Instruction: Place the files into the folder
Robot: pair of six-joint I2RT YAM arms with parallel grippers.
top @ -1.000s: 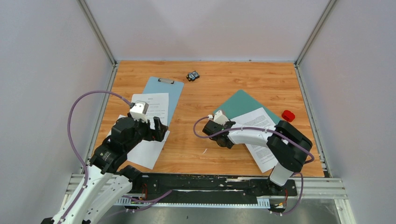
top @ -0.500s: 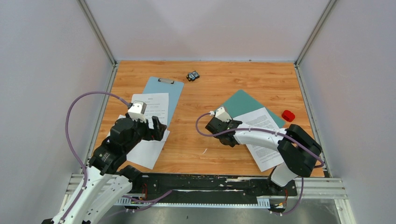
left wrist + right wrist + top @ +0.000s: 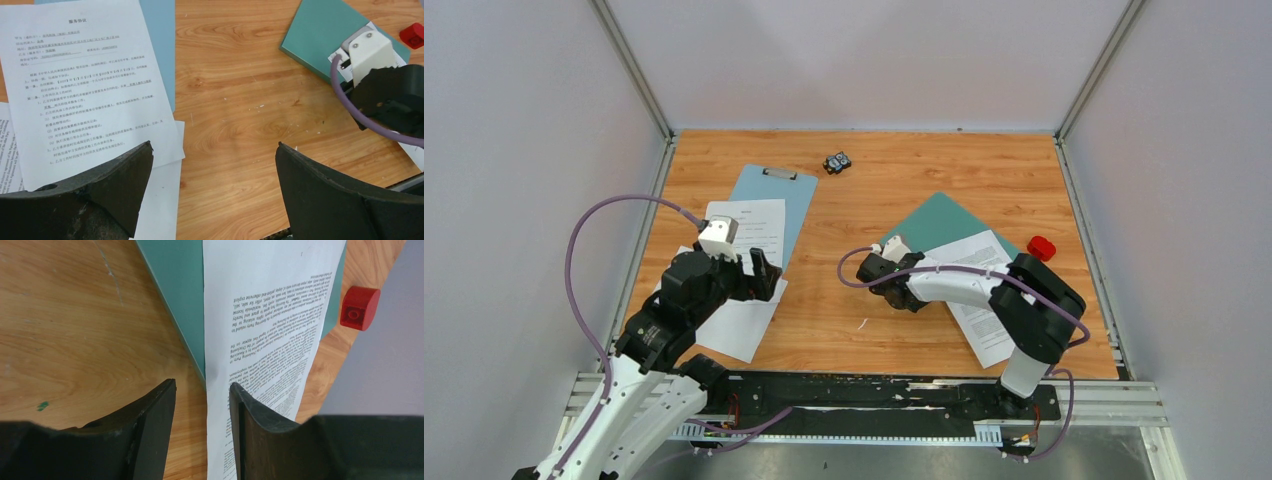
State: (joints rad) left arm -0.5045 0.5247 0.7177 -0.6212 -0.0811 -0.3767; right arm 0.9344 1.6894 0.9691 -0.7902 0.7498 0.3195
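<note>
The teal folder [image 3: 939, 222] lies shut at the right of the table, also in the right wrist view [image 3: 180, 285]. One printed file [image 3: 986, 335] rests on it and overhangs toward the near edge. My right gripper [image 3: 202, 382] is open at that sheet's left edge [image 3: 260, 315], one finger over the paper and the other over bare wood; the same gripper shows from above [image 3: 894, 285]. Two more files lie at the left, one [image 3: 759, 228] on the clipboard and one [image 3: 739, 330] on the wood. My left gripper [image 3: 214, 145] hangs wide open over them, holding nothing.
A pale blue clipboard [image 3: 789, 195] lies at the back left under a sheet. A small black object [image 3: 837, 162] sits near the back edge. A red block [image 3: 1041, 248] stands just right of the folder. Grey walls enclose three sides.
My right gripper's jaws have parted after being shut, and its wrist has shifted slightly left along the sheet's edge. The left arm has not moved.
</note>
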